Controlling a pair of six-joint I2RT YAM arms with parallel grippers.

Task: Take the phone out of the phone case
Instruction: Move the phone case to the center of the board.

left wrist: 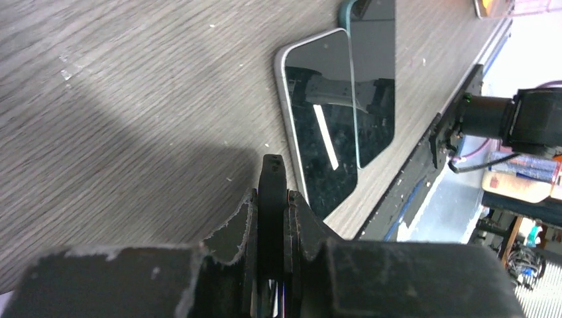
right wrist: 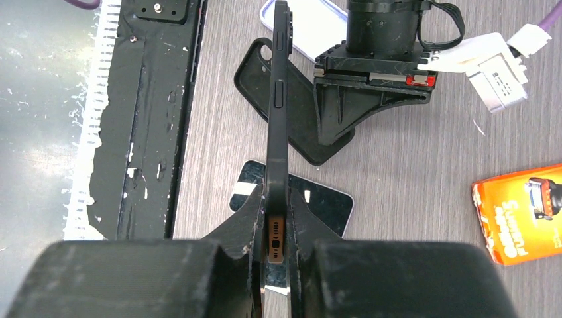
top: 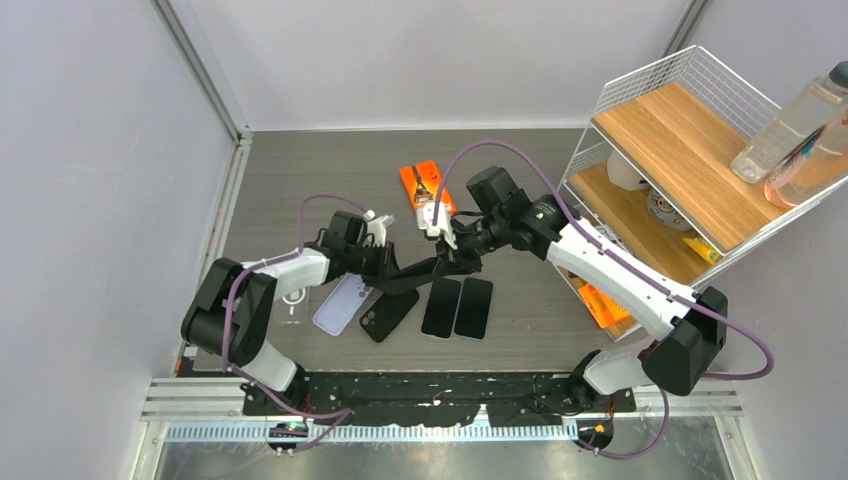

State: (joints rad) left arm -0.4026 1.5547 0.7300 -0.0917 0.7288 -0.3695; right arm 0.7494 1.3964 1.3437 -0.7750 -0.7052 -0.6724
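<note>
The bench [left wrist: 132, 99] is grey wood-grain board, matt and lightly scuffed. A phone [left wrist: 318, 132] lying on it has a glossy glass face that mirrors the rig. The phone case [right wrist: 279, 112] looks matt black, perhaps rubbery plastic. The right pincer [right wrist: 277, 228] is rough black plastic, chipped pale along its edges. The orange box [right wrist: 520, 212] is smooth printed card.

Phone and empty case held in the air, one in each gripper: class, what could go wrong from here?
1. The left gripper pinches only a thin edge of the empty case; it could slip off.
2. If the right gripper loses its end, the phone could drop onto the two bare phones lying beneath.
</note>
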